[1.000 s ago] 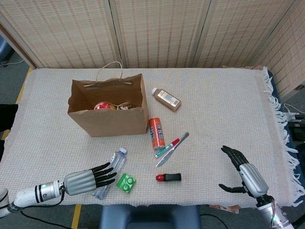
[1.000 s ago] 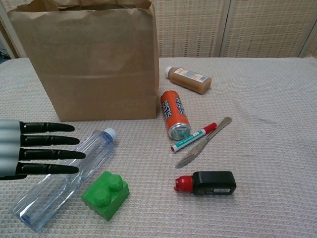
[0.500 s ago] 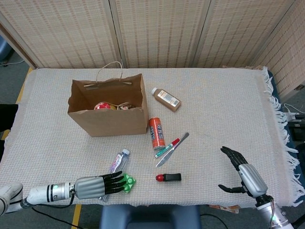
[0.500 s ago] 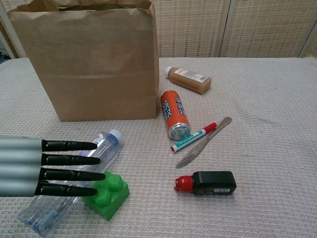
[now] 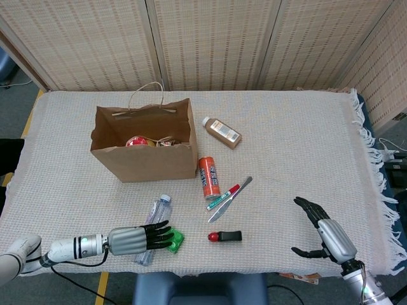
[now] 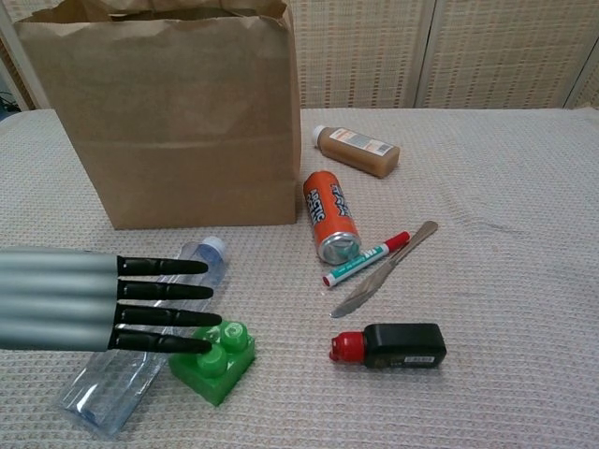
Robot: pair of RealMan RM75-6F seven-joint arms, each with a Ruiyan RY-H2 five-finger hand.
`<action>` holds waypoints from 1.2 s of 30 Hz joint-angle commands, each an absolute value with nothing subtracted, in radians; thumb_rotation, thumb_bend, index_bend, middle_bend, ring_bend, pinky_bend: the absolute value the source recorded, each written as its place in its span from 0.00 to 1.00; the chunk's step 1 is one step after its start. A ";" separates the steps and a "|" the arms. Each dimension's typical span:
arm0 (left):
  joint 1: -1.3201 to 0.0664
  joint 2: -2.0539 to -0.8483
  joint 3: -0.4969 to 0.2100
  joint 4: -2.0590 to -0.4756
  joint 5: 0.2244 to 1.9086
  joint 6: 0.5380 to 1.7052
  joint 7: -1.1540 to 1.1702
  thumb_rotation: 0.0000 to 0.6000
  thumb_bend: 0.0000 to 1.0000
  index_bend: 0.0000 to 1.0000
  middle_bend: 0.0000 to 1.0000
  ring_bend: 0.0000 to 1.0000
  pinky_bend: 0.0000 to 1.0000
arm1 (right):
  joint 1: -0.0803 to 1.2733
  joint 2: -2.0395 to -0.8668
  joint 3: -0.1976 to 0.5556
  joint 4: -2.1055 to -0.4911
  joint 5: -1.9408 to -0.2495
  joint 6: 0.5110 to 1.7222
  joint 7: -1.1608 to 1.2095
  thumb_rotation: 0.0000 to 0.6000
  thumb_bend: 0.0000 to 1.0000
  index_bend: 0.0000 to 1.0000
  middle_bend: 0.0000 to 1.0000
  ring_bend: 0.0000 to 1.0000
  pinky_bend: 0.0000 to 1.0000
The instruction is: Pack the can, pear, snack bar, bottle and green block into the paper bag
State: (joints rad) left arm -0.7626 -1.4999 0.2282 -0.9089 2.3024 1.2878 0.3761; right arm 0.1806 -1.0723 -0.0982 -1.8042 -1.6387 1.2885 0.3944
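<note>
My left hand [image 5: 137, 238] lies flat near the table's front edge, fingers straight and spread. The fingertips [image 6: 187, 318] reach over a clear plastic bottle [image 6: 131, 383] and touch the top of the green block [image 6: 217, 365]; the hand holds nothing. The bottle [image 5: 156, 215] lies on its side, and the block [image 5: 177, 239] pokes out past the fingertips. An orange can [image 5: 208, 176] lies beside the open paper bag [image 5: 143, 159]. A brown bottle [image 5: 222, 132] lies further back. My right hand [image 5: 324, 232] hovers open at the front right, away from everything.
Red-and-white items [image 5: 135, 141] sit inside the bag. A red-capped marker [image 5: 222, 197], a metal knife [image 5: 232, 197] and a black object with a red cap [image 5: 224, 236] lie right of the block. The table's front edge runs just below my left hand.
My left hand slid right across the clear bottle until its fingertips reached the green block. The bottle and block shifted slightly. The right hand barely moved.
</note>
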 commanded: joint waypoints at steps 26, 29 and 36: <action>-0.803 -1.548 0.257 -0.803 2.190 1.275 0.330 1.00 0.48 0.15 0.11 0.10 0.28 | 0.185 -1.066 -0.098 -1.813 -1.624 1.274 0.396 1.00 0.05 0.00 0.00 0.00 0.00; -0.806 -1.551 0.277 -0.793 2.200 1.290 0.311 1.00 0.56 0.43 0.41 0.38 0.53 | 0.185 -1.065 -0.098 -1.812 -1.624 1.275 0.397 1.00 0.05 0.00 0.00 0.00 0.00; -0.787 -1.505 0.291 -0.795 2.177 1.332 0.295 1.00 0.64 0.66 0.69 0.63 0.73 | 0.184 -1.062 -0.099 -1.813 -1.622 1.274 0.399 1.00 0.05 0.00 0.00 0.00 0.00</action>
